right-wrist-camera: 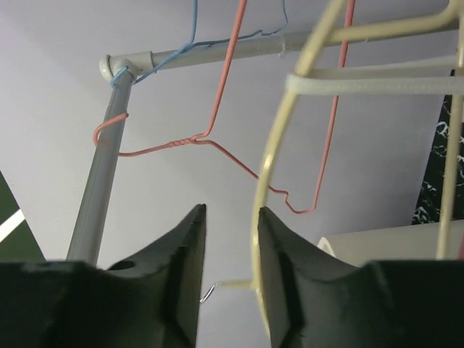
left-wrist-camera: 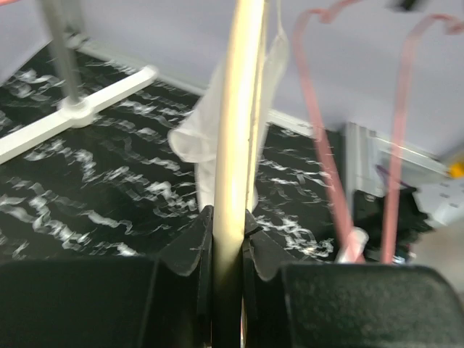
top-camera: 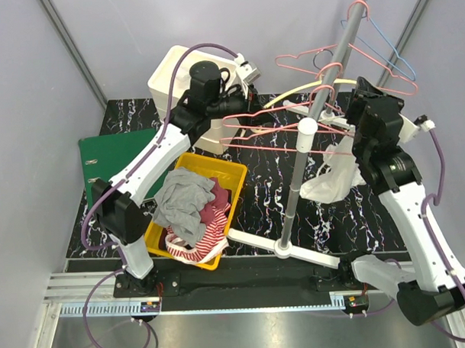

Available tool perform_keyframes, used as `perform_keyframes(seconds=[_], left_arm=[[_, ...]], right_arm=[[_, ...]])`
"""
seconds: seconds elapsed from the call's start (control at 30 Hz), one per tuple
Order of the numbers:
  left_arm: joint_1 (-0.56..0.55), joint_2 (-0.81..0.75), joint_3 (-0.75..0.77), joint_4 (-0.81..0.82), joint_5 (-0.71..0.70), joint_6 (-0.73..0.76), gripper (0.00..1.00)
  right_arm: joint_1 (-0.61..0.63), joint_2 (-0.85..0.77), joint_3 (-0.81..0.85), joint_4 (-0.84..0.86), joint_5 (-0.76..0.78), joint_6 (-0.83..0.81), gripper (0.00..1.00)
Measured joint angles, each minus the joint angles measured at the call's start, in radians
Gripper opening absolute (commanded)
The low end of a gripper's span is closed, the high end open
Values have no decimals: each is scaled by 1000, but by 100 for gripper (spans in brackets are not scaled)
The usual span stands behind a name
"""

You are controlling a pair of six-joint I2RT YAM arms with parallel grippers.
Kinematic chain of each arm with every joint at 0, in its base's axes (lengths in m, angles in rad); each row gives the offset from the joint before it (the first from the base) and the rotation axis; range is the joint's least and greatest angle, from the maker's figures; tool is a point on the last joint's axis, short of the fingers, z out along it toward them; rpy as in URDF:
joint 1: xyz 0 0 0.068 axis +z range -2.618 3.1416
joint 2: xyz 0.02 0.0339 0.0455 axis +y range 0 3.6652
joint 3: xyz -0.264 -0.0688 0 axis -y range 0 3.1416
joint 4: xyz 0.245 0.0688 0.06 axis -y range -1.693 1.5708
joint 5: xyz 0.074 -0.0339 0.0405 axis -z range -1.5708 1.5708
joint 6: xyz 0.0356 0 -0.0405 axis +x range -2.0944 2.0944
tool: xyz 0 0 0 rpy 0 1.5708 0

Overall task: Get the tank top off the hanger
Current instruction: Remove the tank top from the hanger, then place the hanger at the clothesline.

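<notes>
The left gripper (left-wrist-camera: 226, 214) is clamped narrow on the cream hanger (left-wrist-camera: 239, 109); the hanger's bar runs straight out from between the fingers, in line with them. The white tank top (left-wrist-camera: 194, 141) hangs on that hanger, beyond the fingertips and just to one side of the bar; its long axis points down towards the table, and its hem hangs free. The right gripper (right-wrist-camera: 230, 214) stands part open with the hanger's wire between its fingers; the wire (right-wrist-camera: 272, 159) runs just beside one finger's inner face. By the left arm's elbow sits a yellow bin (top-camera: 217, 165); in it lie a grey garment (top-camera: 180, 199) and a striped garment (top-camera: 201, 248). A white tub (top-camera: 172, 77) stands behind the left gripper; I cannot tell what it holds.
</notes>
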Motion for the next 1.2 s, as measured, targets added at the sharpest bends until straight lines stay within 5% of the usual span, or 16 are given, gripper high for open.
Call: perform_keyframes(seconds=[0.13,0.43,0.8,1.2], left_arm=[[11,0,8,-86,-98,30,0],[23,-1,134,-333,-157,171,0],[51,-23,168,-777,-306,416,0],[140,-235,182,-898,-354,464,0]], right_arm=[[2,-100,-14,-49,3,-32,70],[2,-344,-50,-144,77,-240,75],[2,-435,-29,-163,158,-670,76],[2,-486,-10,-164,146,-877,76]])
